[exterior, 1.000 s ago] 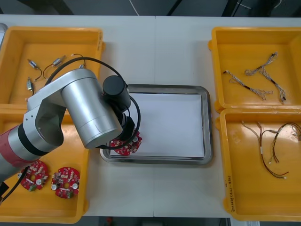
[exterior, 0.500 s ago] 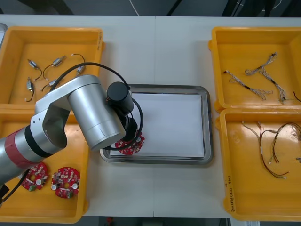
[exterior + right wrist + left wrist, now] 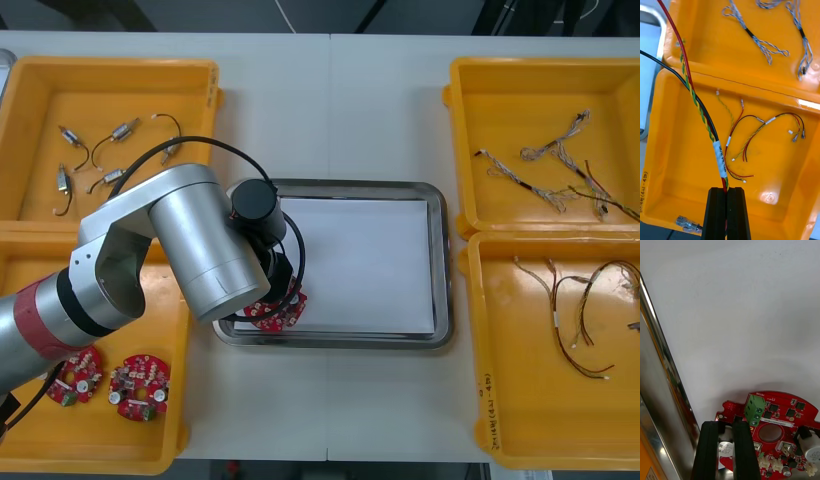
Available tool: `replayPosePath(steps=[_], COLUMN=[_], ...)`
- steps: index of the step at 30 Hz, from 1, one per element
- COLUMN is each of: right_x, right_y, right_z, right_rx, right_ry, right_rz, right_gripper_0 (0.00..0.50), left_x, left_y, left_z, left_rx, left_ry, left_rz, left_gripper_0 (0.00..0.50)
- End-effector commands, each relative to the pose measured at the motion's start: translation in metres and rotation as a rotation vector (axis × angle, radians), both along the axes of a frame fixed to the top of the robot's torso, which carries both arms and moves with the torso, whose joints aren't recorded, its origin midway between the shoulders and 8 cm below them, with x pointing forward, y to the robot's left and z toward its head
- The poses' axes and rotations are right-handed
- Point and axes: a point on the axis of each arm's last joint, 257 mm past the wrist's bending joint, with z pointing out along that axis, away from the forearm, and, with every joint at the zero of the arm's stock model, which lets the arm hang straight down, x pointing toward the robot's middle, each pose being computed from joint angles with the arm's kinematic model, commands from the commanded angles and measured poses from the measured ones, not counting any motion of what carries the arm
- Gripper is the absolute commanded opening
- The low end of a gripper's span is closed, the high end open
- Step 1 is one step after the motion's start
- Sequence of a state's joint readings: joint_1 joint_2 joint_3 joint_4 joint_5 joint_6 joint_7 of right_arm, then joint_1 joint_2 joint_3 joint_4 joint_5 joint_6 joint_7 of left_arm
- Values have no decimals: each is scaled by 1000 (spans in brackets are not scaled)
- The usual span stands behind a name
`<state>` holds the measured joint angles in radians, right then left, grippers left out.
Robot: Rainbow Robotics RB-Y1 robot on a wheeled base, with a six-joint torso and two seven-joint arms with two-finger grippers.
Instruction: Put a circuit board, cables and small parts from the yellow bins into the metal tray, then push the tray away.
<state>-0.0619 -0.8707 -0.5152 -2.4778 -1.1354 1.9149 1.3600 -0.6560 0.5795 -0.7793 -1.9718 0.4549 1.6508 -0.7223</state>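
My left gripper (image 3: pixel 276 300) hangs over the near left corner of the metal tray (image 3: pixel 440 260), shut on a capacitor of a round red circuit board (image 3: pixel 272 314). In the left wrist view the board (image 3: pixel 778 427) sits just above the tray's white inside, its capacitor pinched in my left gripper (image 3: pixel 726 424). My right gripper (image 3: pixel 727 189) is shut on a red, yellow and black cable (image 3: pixel 703 112) and holds it above the near right yellow bin (image 3: pixel 673 157). Part of that cable (image 3: pixel 605 198) shows over the far right bin.
The far left bin (image 3: pixel 40 80) holds small metal parts (image 3: pixel 120 130). Two more circuit boards (image 3: pixel 140 385) lie in the near left bin. Twisted blue and white cables (image 3: pixel 545 165) lie in the far right bin, red and yellow ones (image 3: pixel 580 320) in the near right bin.
The left arm has shifted slightly right, with the board still over the tray's corner. The held cable has come into view at the right edge over the far right bin.
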Motion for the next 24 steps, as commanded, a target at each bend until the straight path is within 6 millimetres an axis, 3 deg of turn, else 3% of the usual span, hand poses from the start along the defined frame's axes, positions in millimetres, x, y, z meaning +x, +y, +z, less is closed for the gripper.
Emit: replayPosePath(steps=[1, 2, 4, 6, 14, 24], right_x=[-9, -11, -14, -15, -11, -7], right_y=[18, 22, 28, 30, 39, 36], right_z=[1, -1, -4, -4, -6, -8], right_rx=[-100, -111, -137, -156, -203, -193], right_ry=[5, 9, 16, 18, 29, 47], right_rz=[118, 132, 161, 178, 231, 231], right_gripper_0=[0, 0, 0, 0, 0, 0], left_x=[5, 5, 5, 5, 10, 8], left_y=[-21, -21, -22, -21, -19, 10], left_z=[14, 14, 14, 14, 21, 67], left_rx=[-67, -67, -71, -71, -85, -110], left_ry=[-37, -37, -37, -36, -50, -50], left_rz=[42, 44, 47, 51, 72, 144], left_gripper_0=[264, 355, 447, 500, 500, 500])
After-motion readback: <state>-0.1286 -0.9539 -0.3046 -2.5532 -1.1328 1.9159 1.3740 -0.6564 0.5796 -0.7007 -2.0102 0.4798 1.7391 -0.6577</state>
